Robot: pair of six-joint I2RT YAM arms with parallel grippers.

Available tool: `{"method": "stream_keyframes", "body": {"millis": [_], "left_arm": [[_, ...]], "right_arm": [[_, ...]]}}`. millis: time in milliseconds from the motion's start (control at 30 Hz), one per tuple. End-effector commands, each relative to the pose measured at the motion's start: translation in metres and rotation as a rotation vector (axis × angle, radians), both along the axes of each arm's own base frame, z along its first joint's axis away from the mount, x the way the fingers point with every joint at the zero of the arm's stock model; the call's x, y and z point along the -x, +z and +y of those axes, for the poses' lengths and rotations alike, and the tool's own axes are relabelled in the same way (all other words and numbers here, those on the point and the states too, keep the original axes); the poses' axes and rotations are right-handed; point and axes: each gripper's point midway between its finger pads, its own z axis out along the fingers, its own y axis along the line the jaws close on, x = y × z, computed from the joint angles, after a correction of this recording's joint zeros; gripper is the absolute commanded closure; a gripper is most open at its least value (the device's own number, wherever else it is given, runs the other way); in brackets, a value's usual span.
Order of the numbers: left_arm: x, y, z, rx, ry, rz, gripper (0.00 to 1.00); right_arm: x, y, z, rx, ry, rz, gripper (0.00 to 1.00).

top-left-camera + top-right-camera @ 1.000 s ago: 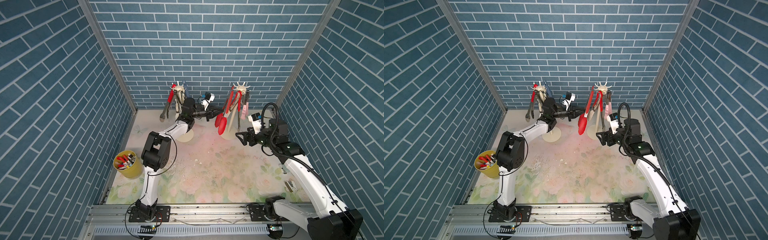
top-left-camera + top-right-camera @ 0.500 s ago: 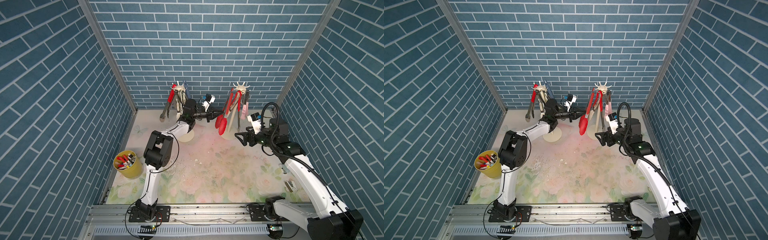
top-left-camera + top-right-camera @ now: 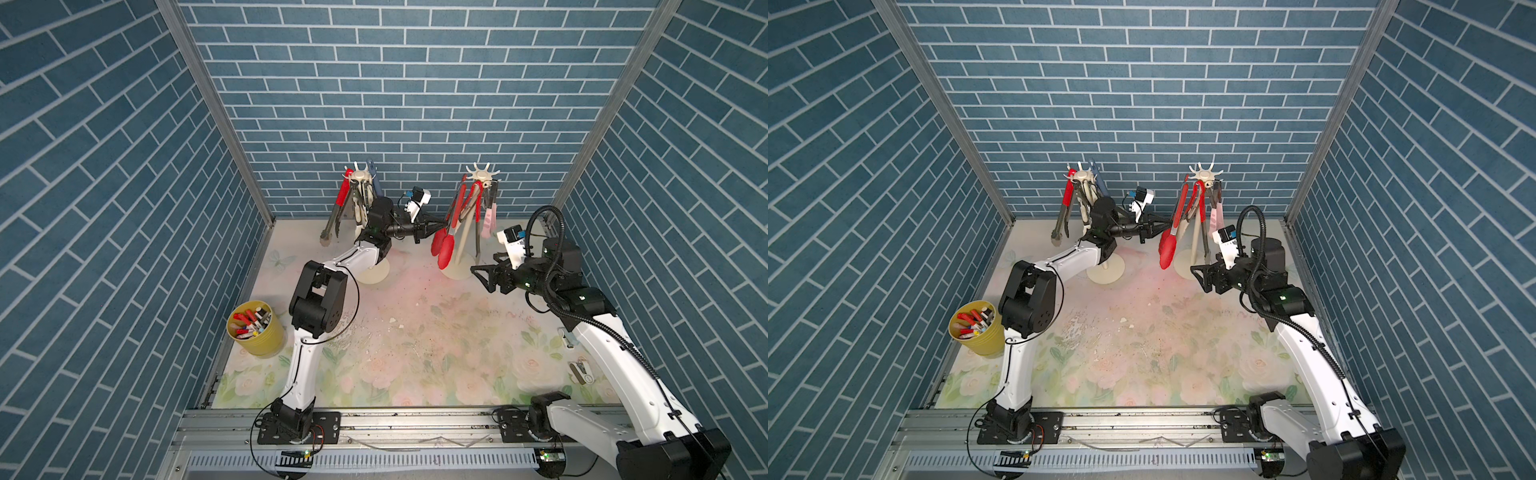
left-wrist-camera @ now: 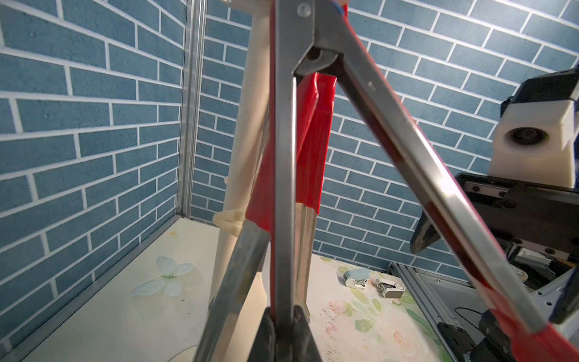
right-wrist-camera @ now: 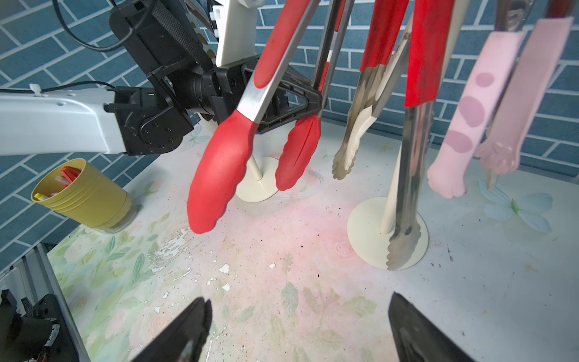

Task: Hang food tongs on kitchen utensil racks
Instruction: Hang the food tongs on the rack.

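Note:
Two cream utensil racks stand at the back, a left rack (image 3: 365, 179) and a right rack (image 3: 482, 173); several food tongs hang on both. My left gripper (image 3: 442, 226) (image 3: 1168, 226) is shut on one steel arm of the red-tipped tongs (image 3: 444, 249) (image 5: 219, 175), whose hinge end (image 4: 308, 31) is up by the right rack's hooks. In the left wrist view the fingertips (image 4: 269, 326) pinch that arm. My right gripper (image 3: 482, 276) (image 5: 297, 326) hangs open and empty just in front of the right rack's base (image 5: 360, 232). Pink tongs (image 5: 463, 125) and steel tongs (image 5: 407, 200) hang beside it.
A yellow cup of pens (image 3: 255, 328) stands at the left wall. Two small staplers (image 3: 582, 372) (image 3: 567, 336) lie at the right edge under my right arm. Brick walls close in the back and both sides.
My left gripper, with the red-tipped tongs in it, has edged slightly right toward the right rack. The right arm has stayed put.

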Motion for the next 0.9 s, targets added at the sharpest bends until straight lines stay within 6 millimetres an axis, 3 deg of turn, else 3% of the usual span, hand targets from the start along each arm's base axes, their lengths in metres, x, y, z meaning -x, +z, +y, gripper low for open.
{"method": "stream_keyframes", "body": {"millis": [0,167,467,867], "left_arm": [[0.0,-0.012,0.001,-0.052,-0.002,0.029,1.0],[0.008,-0.018,0.0,-0.132,0.0,0.005,1.0],[0.013,-0.008,0.006,-0.203,0.017,-0.037,1.0],[0.021,0.018,0.008,-0.262,-0.027,-0.085,1.0]], "right_arm": [[0.008,-0.001,0.0,0.028,0.043,-0.037,0.11],[0.012,-0.005,-0.002,0.038,0.034,-0.038,0.11],[0.016,-0.011,-0.006,0.043,0.02,-0.027,0.11],[0.023,-0.016,-0.009,0.036,0.005,-0.014,0.11]]}}
